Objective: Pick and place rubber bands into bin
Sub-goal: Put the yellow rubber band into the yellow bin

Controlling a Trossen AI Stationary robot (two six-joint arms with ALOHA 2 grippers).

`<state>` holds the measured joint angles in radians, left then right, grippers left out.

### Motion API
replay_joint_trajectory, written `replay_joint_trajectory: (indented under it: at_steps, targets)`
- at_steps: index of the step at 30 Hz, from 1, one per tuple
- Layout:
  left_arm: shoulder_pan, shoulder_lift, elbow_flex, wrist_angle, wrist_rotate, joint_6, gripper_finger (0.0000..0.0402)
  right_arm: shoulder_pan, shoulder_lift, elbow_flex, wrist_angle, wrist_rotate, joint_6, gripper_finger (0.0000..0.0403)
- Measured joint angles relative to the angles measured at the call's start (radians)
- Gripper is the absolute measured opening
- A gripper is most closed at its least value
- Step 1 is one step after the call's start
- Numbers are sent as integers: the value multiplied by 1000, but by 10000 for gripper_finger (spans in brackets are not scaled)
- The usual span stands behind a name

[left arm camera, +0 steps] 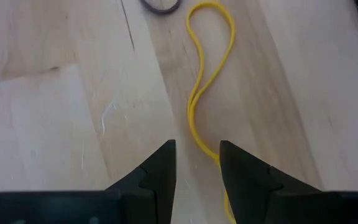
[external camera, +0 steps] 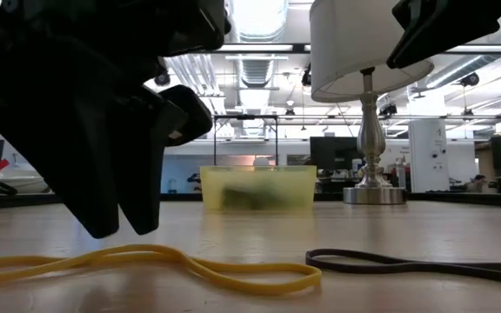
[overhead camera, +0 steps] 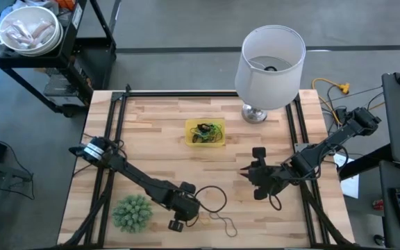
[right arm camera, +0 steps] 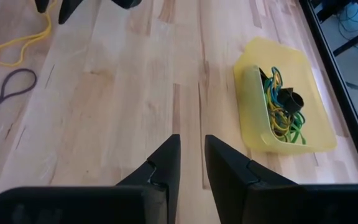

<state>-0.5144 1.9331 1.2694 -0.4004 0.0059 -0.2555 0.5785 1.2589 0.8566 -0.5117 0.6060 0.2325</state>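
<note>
- left gripper (left arm camera: 197, 163) low over the near table edge, fingers parted with a narrow gap and empty; the yellow band (left arm camera: 199, 93) runs right up between the tips, so this looks lined up for a pinch
- yellow band lies flat on the wood (overhead camera: 151, 132), a long loop pinched in the middle, nothing lifted yet
- black band (overhead camera: 214, 198) just beside it on the near side of the table, a bigger dark loop, also flat and untouched; likely next after the yellow one
- spiky green plant (overhead camera: 132, 212) sits at the near left corner, next to the left arm, not part of the job
- right gripper (right arm camera: 192, 163) mid-table on the right side, fingers close together with a slim gap, holding nothing; pointed toward the bin, seems parked clear of the left arm's work
- bin (overhead camera: 193, 141), yellow tray, farther back at centre, already holds a tangle of green, yellow and dark bands
- lamp (overhead camera: 269, 66) stands at the far edge, beside the bin
</note>
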Motion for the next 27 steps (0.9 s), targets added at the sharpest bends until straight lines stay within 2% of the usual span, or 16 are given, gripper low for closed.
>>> replay_joint_trajectory:
  at_steps: [19, 23, 27]
  targets:
    - [0, 60, 44, -4, 15, 3, 106, 0, 2, 0, 3, -1, 0, 68]
    - [1, 60, 43, -4, 14, 4, 89, 0, 2, 0, 4, -1, 0, 68]
    - [2, 60, 42, -10, 11, 27, 53, 0, 2, 0, 4, -1, 0, 68]
